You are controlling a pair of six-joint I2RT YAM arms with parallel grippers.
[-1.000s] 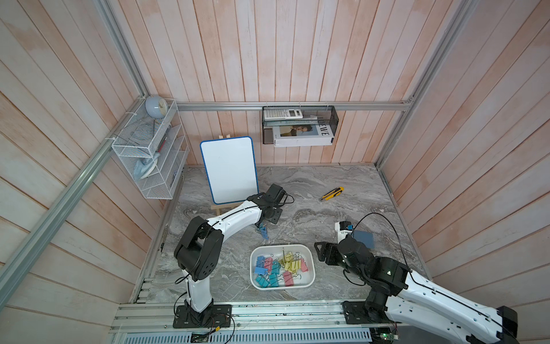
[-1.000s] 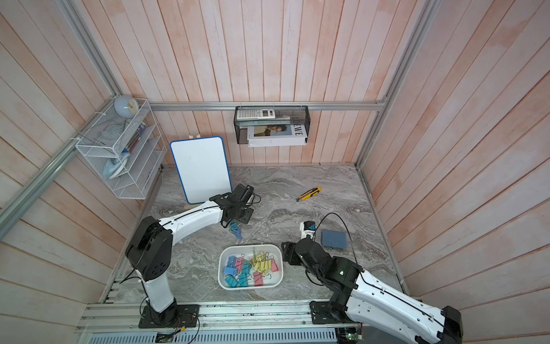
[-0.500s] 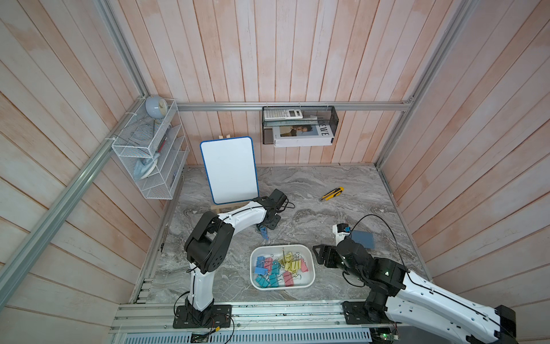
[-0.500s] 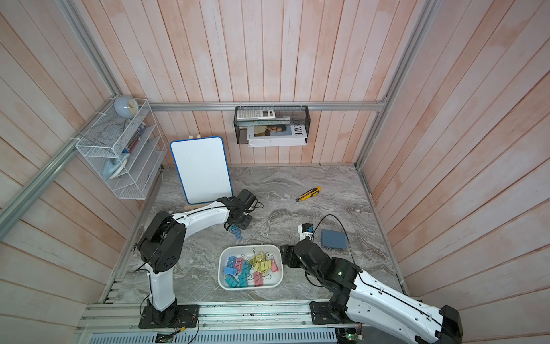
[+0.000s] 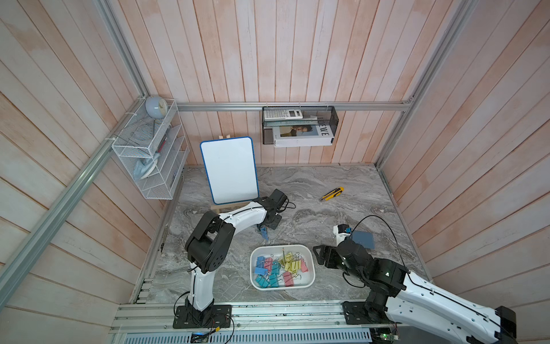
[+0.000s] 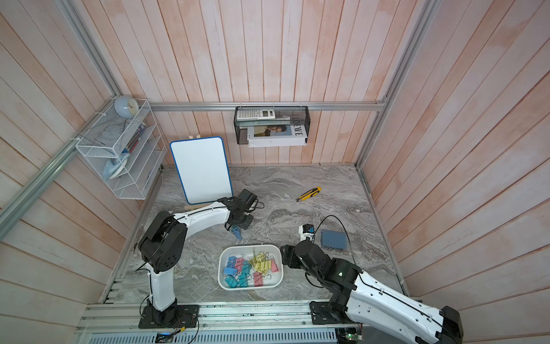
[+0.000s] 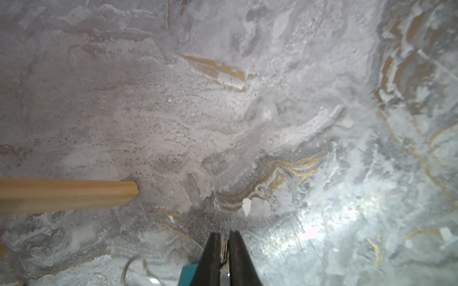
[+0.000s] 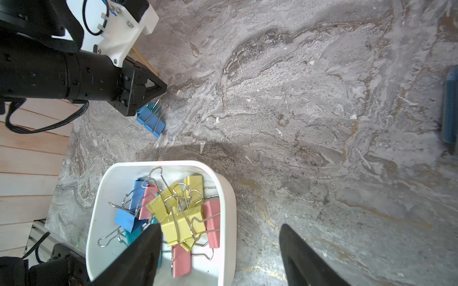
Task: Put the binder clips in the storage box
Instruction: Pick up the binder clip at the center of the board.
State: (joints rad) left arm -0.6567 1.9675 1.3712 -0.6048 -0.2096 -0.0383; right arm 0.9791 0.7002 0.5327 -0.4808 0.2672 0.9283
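Observation:
Several pastel binder clips (image 5: 281, 268) (image 6: 251, 269) (image 8: 178, 213) lie heaped in the white storage box (image 5: 311, 262) (image 6: 220, 268) (image 8: 228, 198). A small bunch of blue binder clips (image 5: 264, 233) (image 6: 237, 233) (image 8: 151, 121) and a teal one (image 7: 188, 274) rests on the marble beyond the box. My left gripper (image 5: 262, 227) (image 6: 233, 227) (image 7: 224, 245) (image 8: 161, 90) is shut on the teal clip's silver wire handle. My right gripper (image 5: 320, 257) (image 6: 284, 257) (image 8: 220, 226) stands open above the table just right of the box and holds nothing.
A yellow-and-black utility knife (image 5: 331, 194) lies further back. A blue-framed whiteboard (image 5: 229, 169) leans on a wooden stand (image 7: 67, 195) just behind my left arm. A blue pad (image 5: 362, 239) sits right of the box. A wire rack (image 5: 148, 158) and mesh basket (image 5: 299, 125) hang on the walls.
My left gripper has closed on the clip's wire handle, and its arm has come down, elbow shifting right. The right arm has barely moved.

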